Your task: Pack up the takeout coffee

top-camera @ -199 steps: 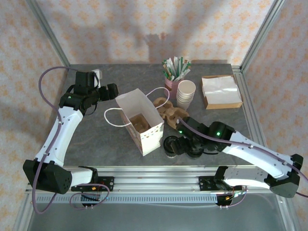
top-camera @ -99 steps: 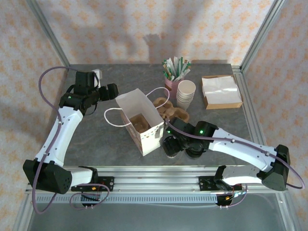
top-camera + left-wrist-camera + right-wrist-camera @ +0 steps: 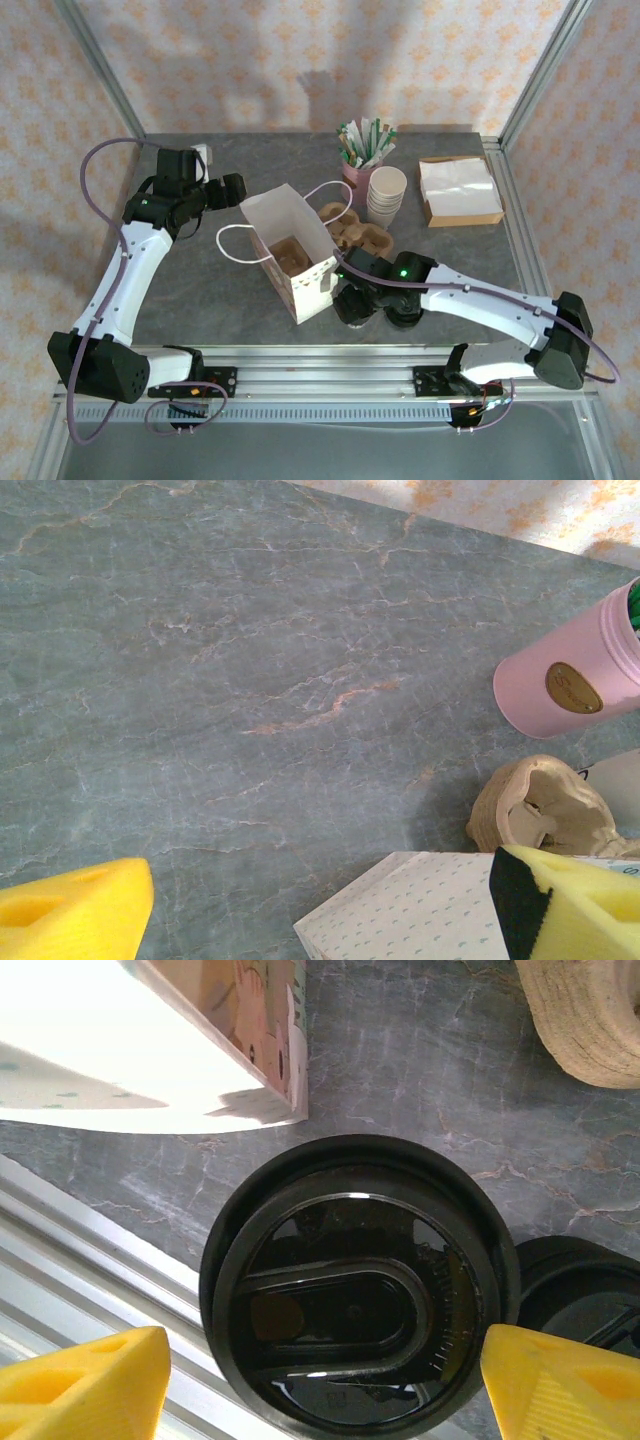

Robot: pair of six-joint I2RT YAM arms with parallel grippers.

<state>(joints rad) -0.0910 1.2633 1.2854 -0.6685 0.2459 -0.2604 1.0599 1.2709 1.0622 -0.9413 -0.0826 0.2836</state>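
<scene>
Peach floral wallpaper walls (image 3: 300, 60), grey marble-pattern tabletop (image 3: 200, 290), bare aluminium corner posts (image 3: 98, 65), slotted aluminium rail (image 3: 320, 360) along near edge.

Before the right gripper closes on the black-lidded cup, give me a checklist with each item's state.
1. Right gripper open: ok, fingers either side of the takeout coffee.
2. Cup centred between them: ok.
3. Lid on: ok.
4. Room for the fingers: not ok, a second black lid crowds one side.
5. Paper bag upright, mouth open: ok.
6. Left gripper steadying the bag: no; its jaws stand open and empty.
</scene>
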